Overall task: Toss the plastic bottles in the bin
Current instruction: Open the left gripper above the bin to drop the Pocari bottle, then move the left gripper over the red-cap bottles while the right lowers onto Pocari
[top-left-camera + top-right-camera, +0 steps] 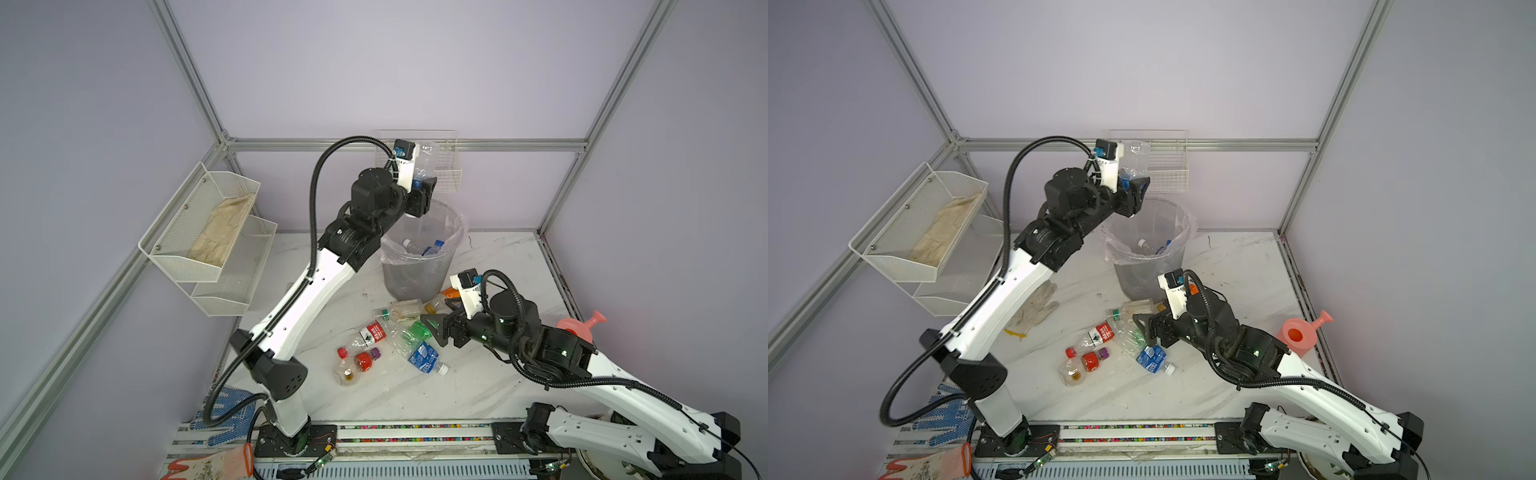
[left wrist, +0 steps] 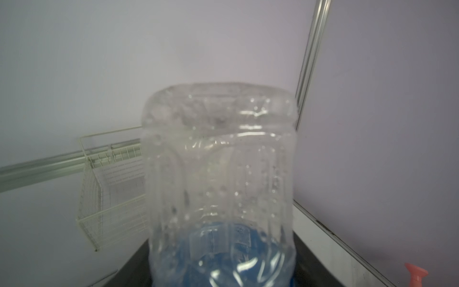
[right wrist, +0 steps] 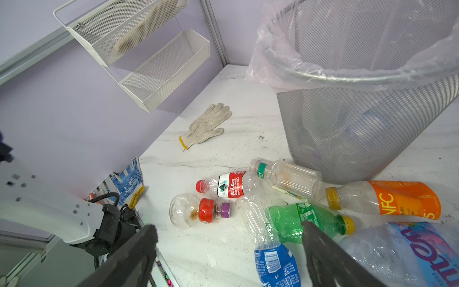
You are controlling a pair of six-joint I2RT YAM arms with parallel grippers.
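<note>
A: While scanning both top views, spot the left gripper (image 1: 426, 189)?
B: Yes, raised above the far rim of the bin (image 1: 415, 278). Has a clear bottle (image 1: 426, 160) between the jaws, blue-label end down, base up, long axis near upright. Bin mouth just below, slightly nearer the camera.
A: Clamped or slackened?
B: Cannot tell from here; gap hidden by the bottle.
A: And the right gripper (image 1: 434, 332)?
B: Well above the table (image 1: 478, 249), beside the pile of bottles (image 1: 372, 333) at the bin's foot. Clearly the nearer arm for those.
A: Left wrist view?
B: Filled by the clear bottle (image 2: 218, 174), base farthest from the lens. Fingers mostly hidden, so no verdict on the grip.
A: Right wrist view?
B: Jaws spread wide, empty. Green bottle (image 3: 298, 218) flat on the table just ahead, long axis running from one finger toward the other, one finger overlapping its body. Probably calls for a wrist turn before closing.
</note>
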